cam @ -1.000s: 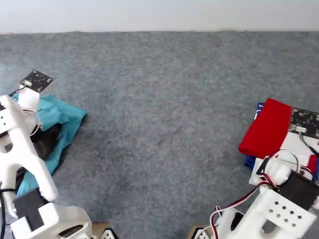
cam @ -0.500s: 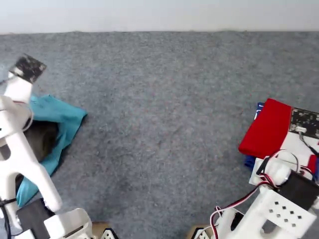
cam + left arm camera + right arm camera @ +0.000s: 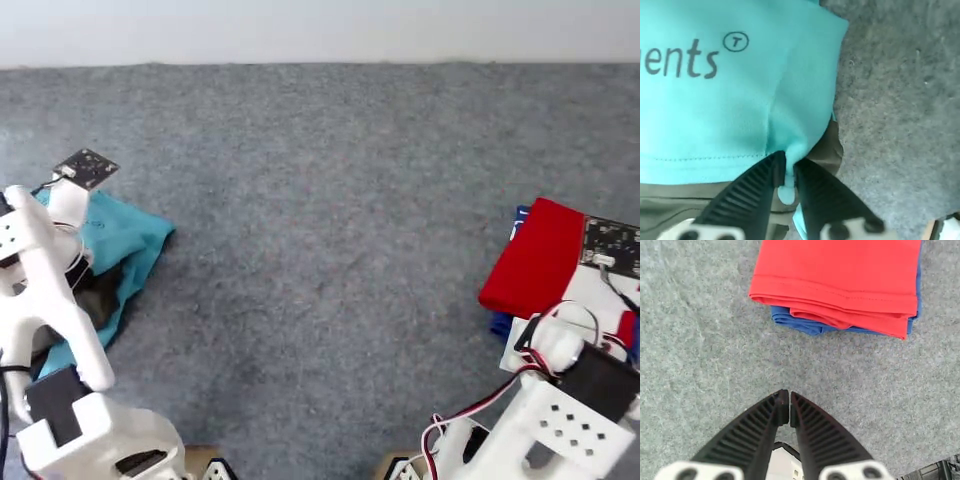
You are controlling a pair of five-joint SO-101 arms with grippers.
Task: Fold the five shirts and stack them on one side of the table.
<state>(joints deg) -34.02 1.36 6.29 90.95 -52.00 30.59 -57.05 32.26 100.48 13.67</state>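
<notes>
Left claw (image 3: 786,161) pinches a fold of the teal shirt (image 3: 730,100), which lies over an olive shirt (image 3: 670,197) at the high view's left edge. Right claw (image 3: 789,402) is closed and empty, near the red shirt (image 3: 840,270) atop a blue shirt (image 3: 805,326) at the right edge.

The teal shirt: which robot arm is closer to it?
Left. The left gripper pinches a fold of the teal shirt; the right gripper hangs above the table next to the folded red shirt, on the opposite side.
</notes>
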